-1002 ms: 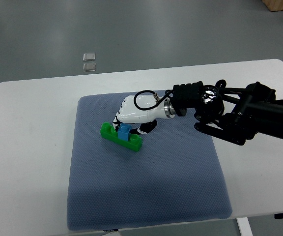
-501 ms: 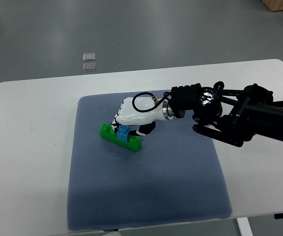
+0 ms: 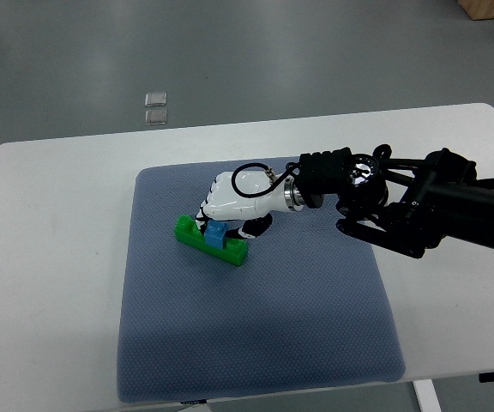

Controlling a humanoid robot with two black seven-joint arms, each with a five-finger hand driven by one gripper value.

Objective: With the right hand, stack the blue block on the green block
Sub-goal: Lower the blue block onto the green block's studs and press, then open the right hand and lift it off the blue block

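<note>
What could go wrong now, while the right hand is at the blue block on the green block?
1. The right hand has its fingers around the blue block; pulling away might lift it off the green block.
2. The green block lies loose on the blue mat; a sideways push may slide it.

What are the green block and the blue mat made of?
The green block looks like hard, smooth plastic: bright, even colour with studs along its top, like a toy brick. The blue mat looks like soft fabric or foam: a dull, dotted weave with rounded corners and no shine. Neither can be told for sure from above.
</note>
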